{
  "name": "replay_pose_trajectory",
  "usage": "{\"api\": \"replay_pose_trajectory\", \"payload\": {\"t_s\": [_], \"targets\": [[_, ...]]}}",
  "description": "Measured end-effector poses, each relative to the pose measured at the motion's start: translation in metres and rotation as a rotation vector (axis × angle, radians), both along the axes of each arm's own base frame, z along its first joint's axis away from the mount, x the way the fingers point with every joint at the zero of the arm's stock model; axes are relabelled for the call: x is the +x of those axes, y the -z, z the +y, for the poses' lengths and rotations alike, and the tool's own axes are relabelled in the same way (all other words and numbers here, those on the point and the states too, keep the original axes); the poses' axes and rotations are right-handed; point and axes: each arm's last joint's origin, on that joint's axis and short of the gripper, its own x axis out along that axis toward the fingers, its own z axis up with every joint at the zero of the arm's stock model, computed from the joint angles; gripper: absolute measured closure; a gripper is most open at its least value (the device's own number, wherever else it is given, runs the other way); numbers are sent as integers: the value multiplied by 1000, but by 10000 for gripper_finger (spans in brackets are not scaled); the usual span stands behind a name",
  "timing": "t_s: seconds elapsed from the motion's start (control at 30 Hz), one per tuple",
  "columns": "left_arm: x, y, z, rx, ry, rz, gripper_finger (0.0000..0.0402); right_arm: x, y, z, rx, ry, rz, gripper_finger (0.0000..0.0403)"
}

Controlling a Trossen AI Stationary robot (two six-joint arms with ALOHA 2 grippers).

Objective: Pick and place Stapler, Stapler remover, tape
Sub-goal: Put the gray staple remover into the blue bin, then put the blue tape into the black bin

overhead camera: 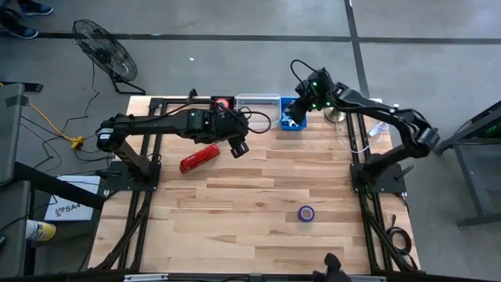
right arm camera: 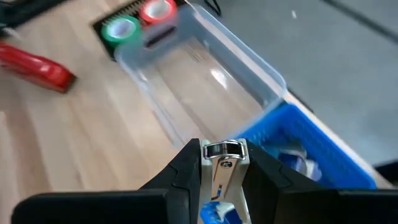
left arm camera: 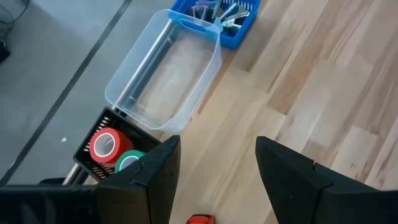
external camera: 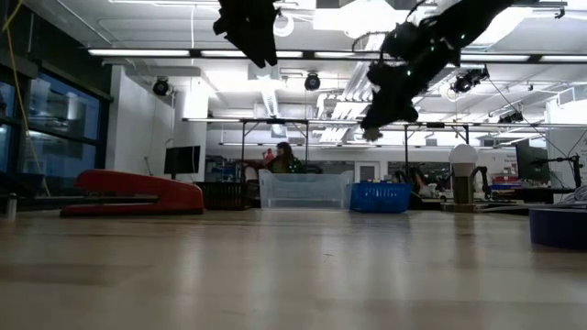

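While the high view takes in the whole wooden tabletop (overhead camera: 258,196), the wrist views show more closely what the bins along its far edge hold. The stapler (overhead camera: 198,159), long, narrow and bright red, lies on the boards towards the far left corner, untouched. Above and just right of it hangs the left gripper (overhead camera: 239,146), its fingers (left arm camera: 158,171) standing apart with nothing between them. The left wrist view looks down into a black basket (left arm camera: 93,146) holding a red tape roll (left arm camera: 104,145) and a green tape roll (left arm camera: 129,162); the overhead camera shows only the red one. Next along the edge is a clear plastic bin (overhead camera: 257,103) with rounded corners, then a blue slotted basket (overhead camera: 289,121). The right gripper (overhead camera: 298,113) hangs over that blue basket, fingers clamped on a chrome staple remover (right arm camera: 222,165), as its wrist view reveals. A blue tape roll (overhead camera: 306,212) lies alone towards the near right edge. The letters "SA4" are readable on the white box on the floor.
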Motion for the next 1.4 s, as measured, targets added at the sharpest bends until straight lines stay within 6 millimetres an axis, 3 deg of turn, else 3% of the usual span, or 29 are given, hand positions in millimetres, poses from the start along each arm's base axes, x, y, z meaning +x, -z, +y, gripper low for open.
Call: {"api": "replay_pose_trajectory", "payload": {"t_s": [0.5,0.9,1.17,1.4], "targets": [[0,0,0,-11,-17,-11,198,-1,61,-40,188,136,114,327],[1,0,0,-11,-16,-20,198,-8,67,-48,191,190,138,325],[1,0,0,-12,-15,-18,198,-8,67,-47,206,184,131,238],[1,0,0,-23,-9,-19,198,-9,66,-46,266,161,95,203]]}}
